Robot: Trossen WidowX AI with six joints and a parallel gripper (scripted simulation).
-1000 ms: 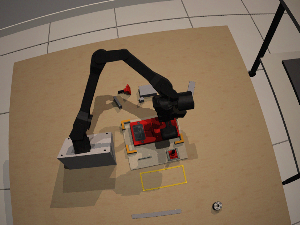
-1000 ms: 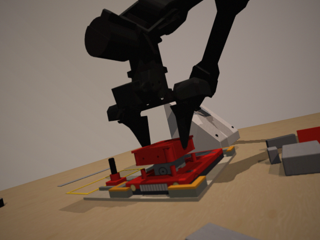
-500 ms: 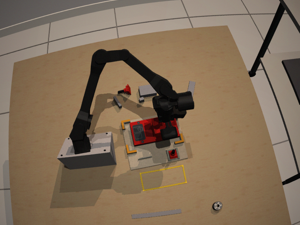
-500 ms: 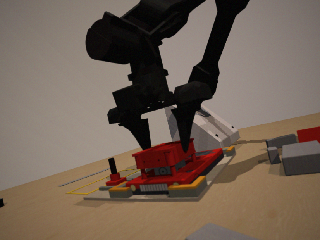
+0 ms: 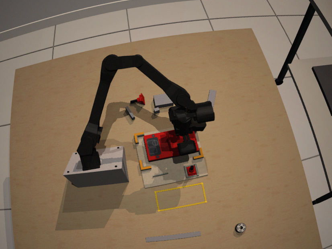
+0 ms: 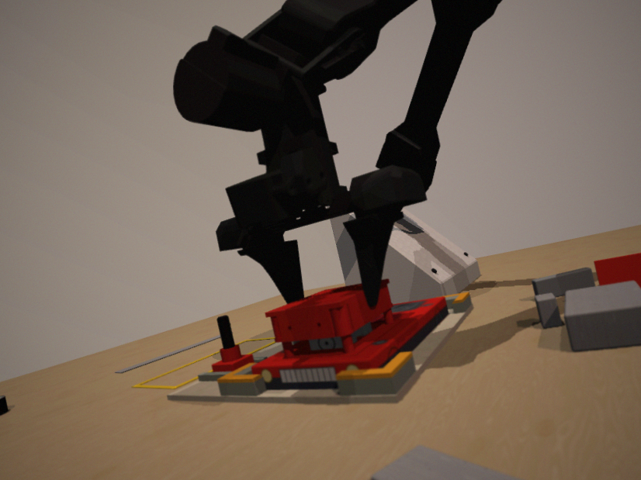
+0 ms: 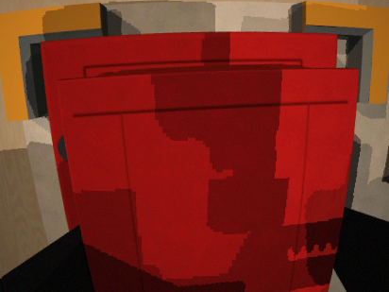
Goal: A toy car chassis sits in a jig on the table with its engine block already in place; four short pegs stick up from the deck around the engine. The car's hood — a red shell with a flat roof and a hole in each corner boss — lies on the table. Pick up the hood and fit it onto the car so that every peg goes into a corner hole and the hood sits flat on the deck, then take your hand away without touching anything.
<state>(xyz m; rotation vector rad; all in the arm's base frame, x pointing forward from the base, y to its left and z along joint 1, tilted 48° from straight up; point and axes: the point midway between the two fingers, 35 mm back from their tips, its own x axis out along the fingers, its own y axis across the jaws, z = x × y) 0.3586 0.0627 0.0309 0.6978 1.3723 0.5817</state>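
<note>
The red hood (image 5: 172, 141) (image 6: 315, 319) (image 7: 179, 169) is held roughly level just above the deck of the red chassis (image 5: 163, 155) (image 6: 417, 316) (image 7: 142, 48). My gripper (image 6: 333, 304) is shut on the hood, one finger on each side. The chassis sits in the jig (image 5: 149, 180) (image 6: 192, 395) (image 7: 165, 23). A gap remains under the hood, where the grey engine block (image 6: 326, 343) shows. In the exterior view, a front peg (image 6: 289, 350) and another front peg (image 6: 348, 345) stand under the hood's corners. The hood hides their tops, so I cannot tell whether they are in the holes.
A red piece with a black stem (image 5: 191, 171) (image 6: 227, 357) stands on the jig plate beside the chassis. A grey block (image 5: 162, 101) (image 6: 604, 316), a small grey cube (image 5: 156, 110) (image 6: 549, 310) and a red part (image 5: 141, 99) lie behind the jig. A wheel (image 5: 240, 227) lies at the front right.
</note>
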